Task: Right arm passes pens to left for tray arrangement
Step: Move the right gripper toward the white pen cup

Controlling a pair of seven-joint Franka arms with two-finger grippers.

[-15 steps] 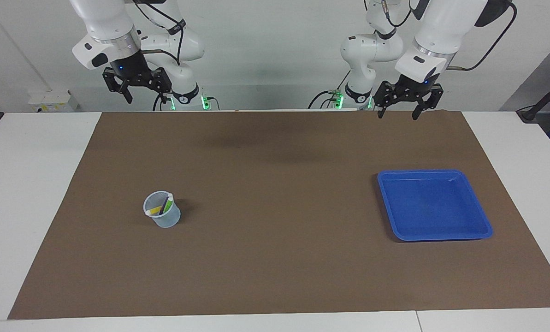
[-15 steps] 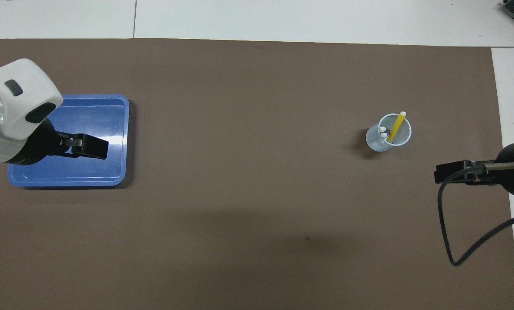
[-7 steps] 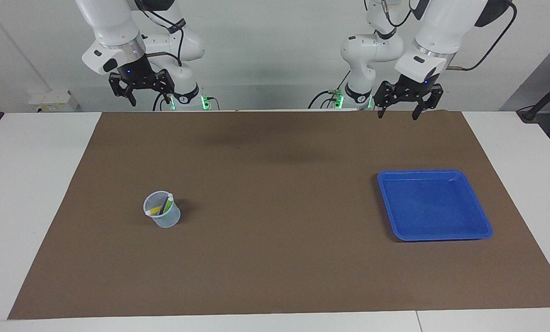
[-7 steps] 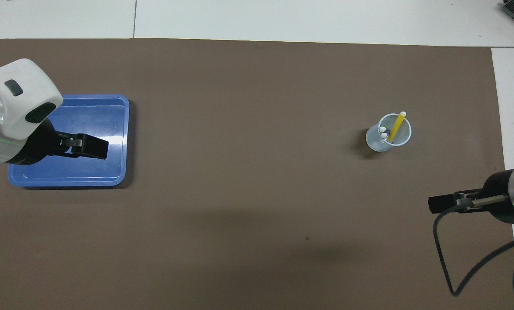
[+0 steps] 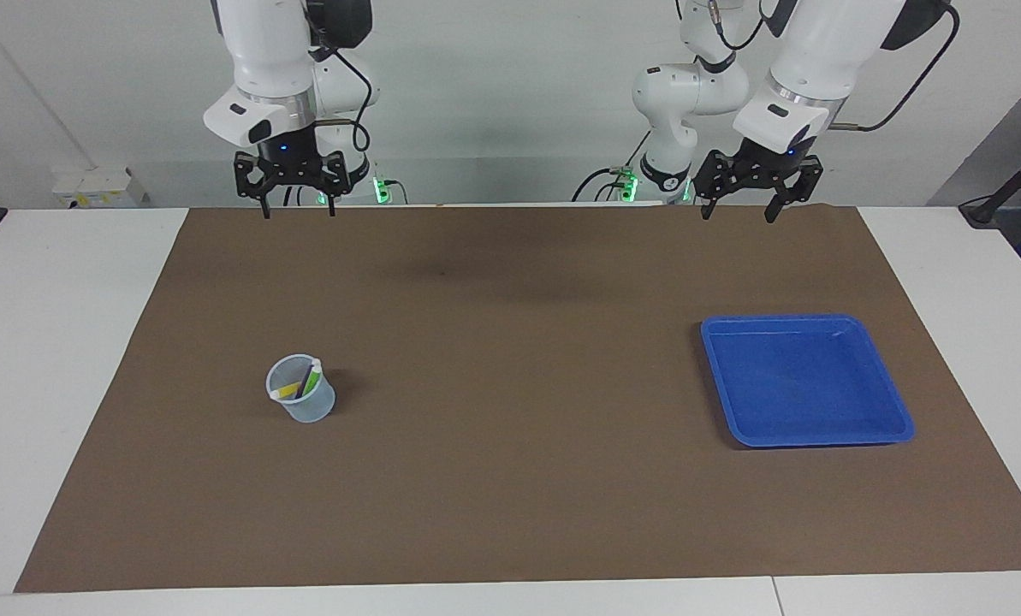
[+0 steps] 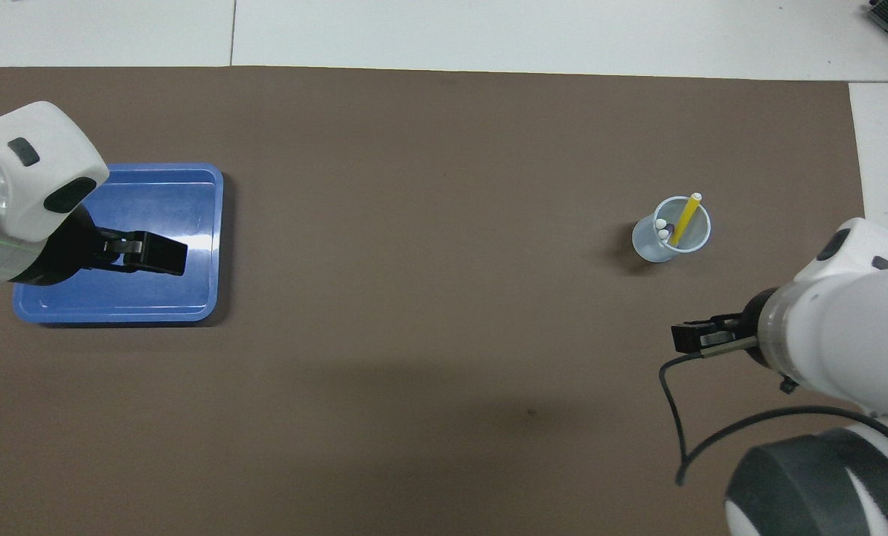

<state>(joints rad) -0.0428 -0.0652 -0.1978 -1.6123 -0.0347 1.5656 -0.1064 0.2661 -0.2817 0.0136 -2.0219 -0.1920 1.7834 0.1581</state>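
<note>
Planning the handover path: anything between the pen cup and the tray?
Nothing: bare brown mat between cup and tray, clear in both views.

Both Franka arms are glossy white with rounded joint housings, silver wrist rings, dark oval insets, black cables looping alongside, green lights glowing at their bases, and black two-finger grippers, the left gripper (image 5: 739, 204) and right gripper (image 5: 297, 204) each showing a small blue light.
</note>
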